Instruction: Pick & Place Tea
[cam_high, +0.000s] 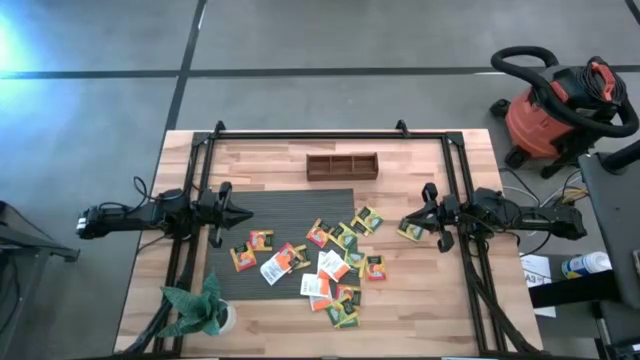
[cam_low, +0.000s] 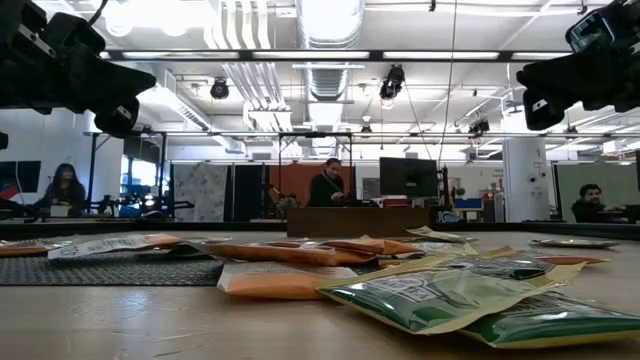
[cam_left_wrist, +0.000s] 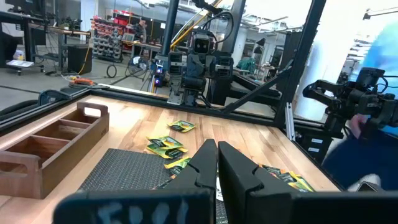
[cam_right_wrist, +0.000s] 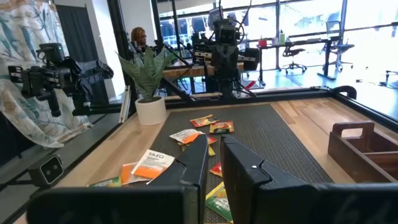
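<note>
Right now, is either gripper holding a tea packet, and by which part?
No. The left gripper and right gripper hover shut and empty at the sides; the tea packets lie on the mat and table.

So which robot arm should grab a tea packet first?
Probably the right one. Its tool hovers next to a green tea packet lying off the grey mat, and more packets crowd that side. The left tool waits over bare mat, farther from the nearest packet. Both tools look empty.
</note>
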